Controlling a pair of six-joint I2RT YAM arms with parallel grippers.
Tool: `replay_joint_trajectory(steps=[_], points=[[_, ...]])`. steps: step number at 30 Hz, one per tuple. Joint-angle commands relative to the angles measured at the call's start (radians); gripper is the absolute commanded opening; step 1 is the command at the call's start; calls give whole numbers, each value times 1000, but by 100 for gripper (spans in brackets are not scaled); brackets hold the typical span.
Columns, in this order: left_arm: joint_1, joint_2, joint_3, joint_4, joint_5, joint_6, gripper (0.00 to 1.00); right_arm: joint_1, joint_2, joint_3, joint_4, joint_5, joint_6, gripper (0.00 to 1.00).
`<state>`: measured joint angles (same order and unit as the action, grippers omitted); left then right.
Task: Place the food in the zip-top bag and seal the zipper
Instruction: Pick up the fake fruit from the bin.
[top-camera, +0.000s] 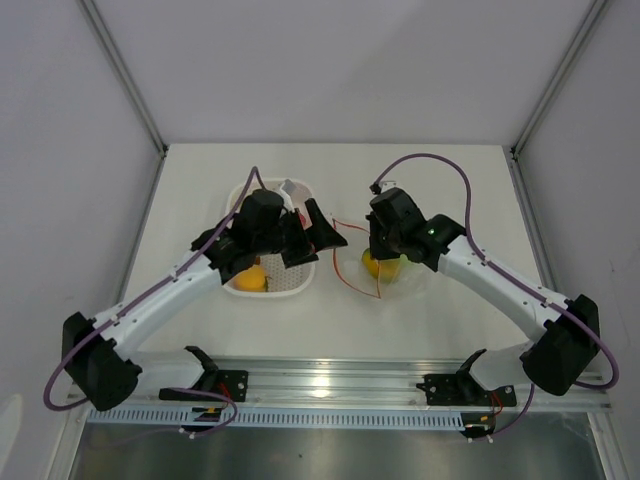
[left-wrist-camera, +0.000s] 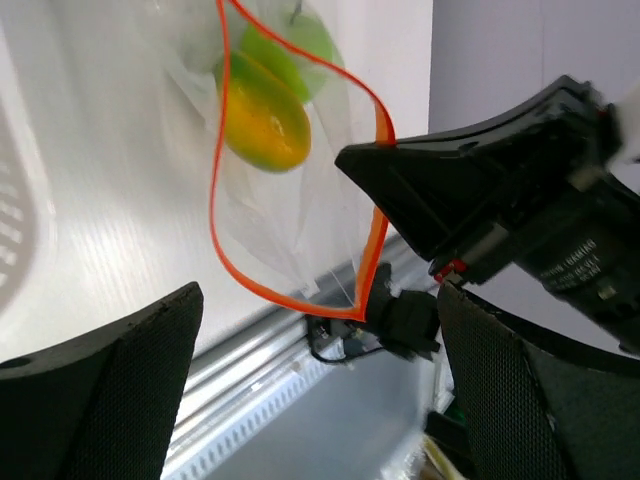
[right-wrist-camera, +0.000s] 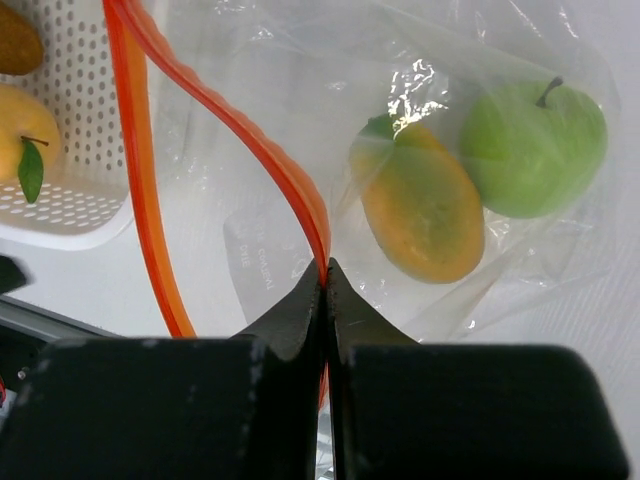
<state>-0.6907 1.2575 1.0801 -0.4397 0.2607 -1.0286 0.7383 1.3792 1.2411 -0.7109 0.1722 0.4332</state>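
Note:
The clear zip-top bag (right-wrist-camera: 250, 110) lies open on the table right of the basket, its orange-red zipper (right-wrist-camera: 148, 200) spread in a wide loop. Food inside it: a yellow-orange mango (right-wrist-camera: 420, 205) and a green apple (right-wrist-camera: 535, 150). My right gripper (right-wrist-camera: 325, 268) is shut on the zipper strip at the right side of the mouth, holding it up. My left gripper (left-wrist-camera: 318, 295) hangs open and empty just left of the bag mouth, between basket and bag (top-camera: 385, 275). In the top view the left gripper (top-camera: 315, 240) and right gripper (top-camera: 376, 250) are close together.
A white perforated basket (top-camera: 290, 290) stands left of the bag, with a yellow-orange fruit (top-camera: 250, 278) in it. The right wrist view shows a yellow fruit with a leaf (right-wrist-camera: 25, 135) in the basket (right-wrist-camera: 70, 210). An aluminium rail (top-camera: 330, 380) runs along the near edge.

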Motion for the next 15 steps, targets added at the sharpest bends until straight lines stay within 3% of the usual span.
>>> replay_joint_trajectory(steps=[1,5,8,15], points=[[10,-95,17,-39,-170,166,99,-25,-46,18,-15,29,6,0],[29,-96,108,-160,-352,229,99,-53,-62,9,-24,30,4,0],[63,-29,196,-295,-483,187,100,-62,-63,6,-27,30,1,0],[201,216,359,-488,-540,116,99,-70,-57,3,-35,32,-4,0]])
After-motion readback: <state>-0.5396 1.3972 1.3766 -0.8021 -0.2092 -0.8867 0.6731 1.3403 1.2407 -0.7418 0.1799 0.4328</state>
